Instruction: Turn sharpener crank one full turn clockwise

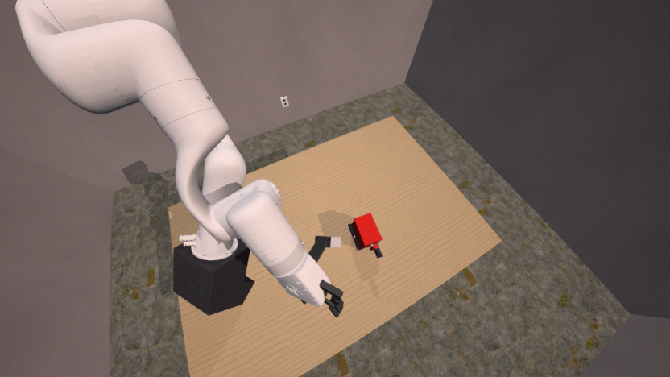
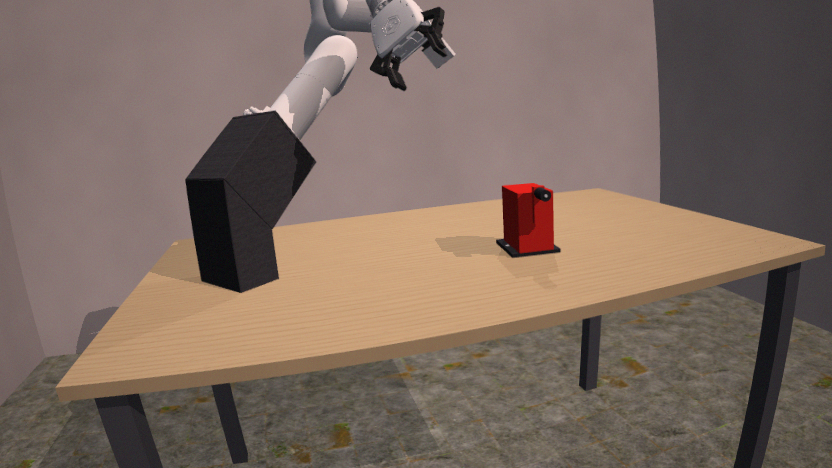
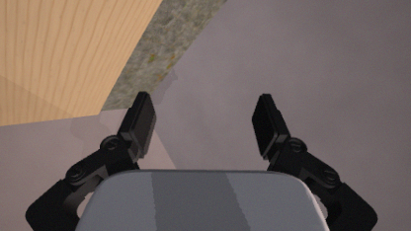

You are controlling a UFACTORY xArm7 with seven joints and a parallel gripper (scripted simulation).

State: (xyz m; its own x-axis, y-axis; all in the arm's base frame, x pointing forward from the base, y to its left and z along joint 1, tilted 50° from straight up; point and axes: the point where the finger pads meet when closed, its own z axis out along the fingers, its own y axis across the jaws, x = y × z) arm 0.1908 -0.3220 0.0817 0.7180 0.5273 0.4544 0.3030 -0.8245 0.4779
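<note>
The claw [image 2: 416,55], fingers wide apart, hangs high above, well apart from the sharpener [image 2: 526,218].

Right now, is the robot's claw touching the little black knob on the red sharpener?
Apart. The exterior view shows the gripper open, high above the table, with the knob on the sharpener far below it.
</note>
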